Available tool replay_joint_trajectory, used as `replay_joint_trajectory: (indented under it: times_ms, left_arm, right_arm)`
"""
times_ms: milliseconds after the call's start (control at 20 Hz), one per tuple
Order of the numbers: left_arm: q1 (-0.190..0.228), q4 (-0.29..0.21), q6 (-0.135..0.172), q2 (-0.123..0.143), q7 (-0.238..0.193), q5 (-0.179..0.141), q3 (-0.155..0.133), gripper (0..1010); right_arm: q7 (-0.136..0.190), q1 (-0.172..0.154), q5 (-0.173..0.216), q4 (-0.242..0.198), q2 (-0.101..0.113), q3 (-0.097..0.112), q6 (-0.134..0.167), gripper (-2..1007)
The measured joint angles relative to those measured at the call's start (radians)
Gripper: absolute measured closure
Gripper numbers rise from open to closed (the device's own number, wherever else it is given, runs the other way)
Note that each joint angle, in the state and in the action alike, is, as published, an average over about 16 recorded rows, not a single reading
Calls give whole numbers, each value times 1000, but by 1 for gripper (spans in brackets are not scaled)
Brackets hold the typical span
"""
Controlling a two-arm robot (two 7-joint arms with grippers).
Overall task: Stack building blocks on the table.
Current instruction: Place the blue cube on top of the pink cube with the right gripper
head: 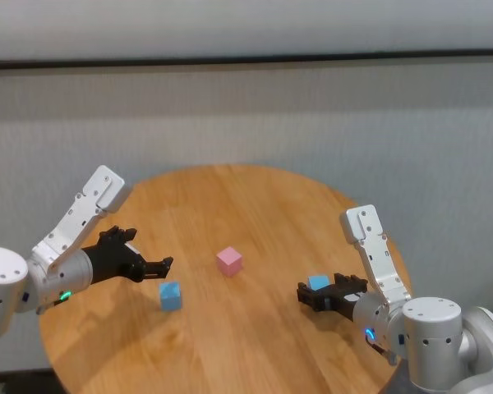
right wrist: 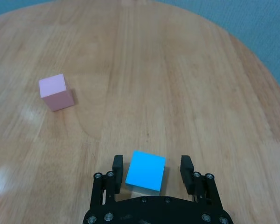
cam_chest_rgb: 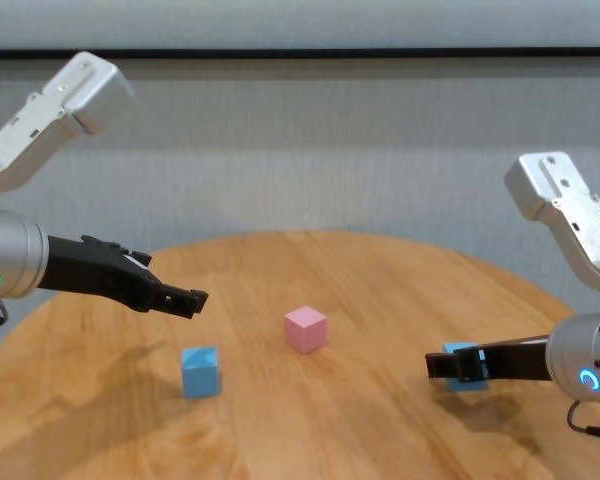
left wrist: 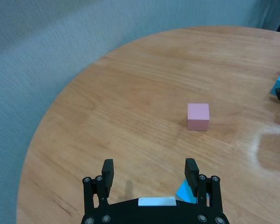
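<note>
Currently, the round wood-grain plank table (head: 255,328) stands before a grey wall. Right gripper (right wrist: 152,167) straddles one light blue cube (right wrist: 146,170), fingers apart. Left gripper (left wrist: 150,170), spread, hovers above another blue cube (head: 170,295); the pale pink cube (head: 229,261) lies ahead.

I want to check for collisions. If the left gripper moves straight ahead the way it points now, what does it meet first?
Probably the pink block. The left gripper, jaws open, hovers above the near blue block and points across the table toward the pink one, though it may pass above it; depth is unclear.
</note>
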Motion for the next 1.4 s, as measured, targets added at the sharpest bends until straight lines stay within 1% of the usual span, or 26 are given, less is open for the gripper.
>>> replay_joint_trajectory:
  times_ms: [250,450,600,700,850,1050,1200,1400]
  left_arm:
    - [0,0,0,0,0,0,0,9]
    - [0,0,0,0,0,0,0,9]
    - [0,0,0,0,0,0,0,9]
    - [0,0,0,0,0,0,0,9]
    - [0,0,0,0,0,0,0,9]
    - [0,0,0,0,0,0,0,9]
    - [0,0,0,0,0,0,0,9]
    - [0,0,0,0,0,0,0,9]
  right_arm:
    - [6,-2,-8,-2,-4,8,5,373]
    - [18,-4,-13,-8,-7,13,4,490]
    - [39,-5,-15,-13,-5,12,-4,556]
    - [62,-4,-15,-16,-1,7,-18,589]
    - [106,4,-11,-15,8,-5,-52,622]
    - [175,26,-1,4,24,-29,-114,636]
    - [228,53,10,35,36,-48,-170,635]
    - [296,100,27,98,49,-74,-248,635]
